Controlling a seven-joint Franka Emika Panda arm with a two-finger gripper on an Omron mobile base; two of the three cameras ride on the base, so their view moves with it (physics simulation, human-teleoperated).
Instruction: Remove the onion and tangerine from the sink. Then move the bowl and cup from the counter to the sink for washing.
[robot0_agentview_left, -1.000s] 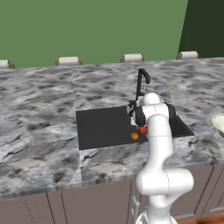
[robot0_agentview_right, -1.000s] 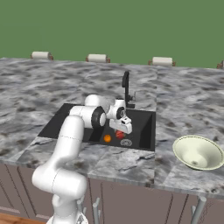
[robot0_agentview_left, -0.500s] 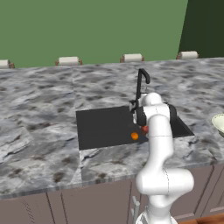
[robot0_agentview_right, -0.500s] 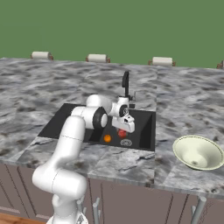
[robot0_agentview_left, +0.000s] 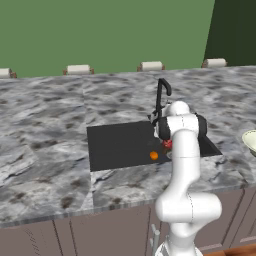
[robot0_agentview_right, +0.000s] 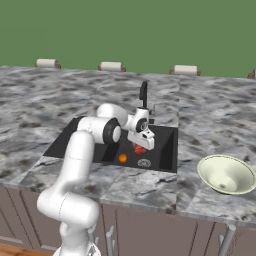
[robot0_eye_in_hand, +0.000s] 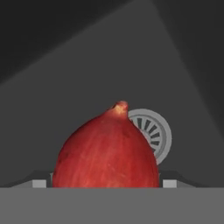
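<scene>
Rising from the sink (robot0_agentview_right: 165, 150) floor, the claw (robot0_agentview_right: 141, 148) lifts the onion (robot0_eye_in_hand: 106, 151), jaws spread wide with the red bulb held between them. Hand view: onion close up, pointed top up, round drain (robot0_eye_in_hand: 153, 133) just behind it. Tangerine (robot0_agentview_right: 122, 158) lies on the basin floor near the onion, apart from it. Bowl (robot0_agentview_right: 226, 174) rests on the marble surface (robot0_agentview_right: 210, 115), right of the sink.

No readable text, labels, brands, numbers or signs anywhere.
</scene>
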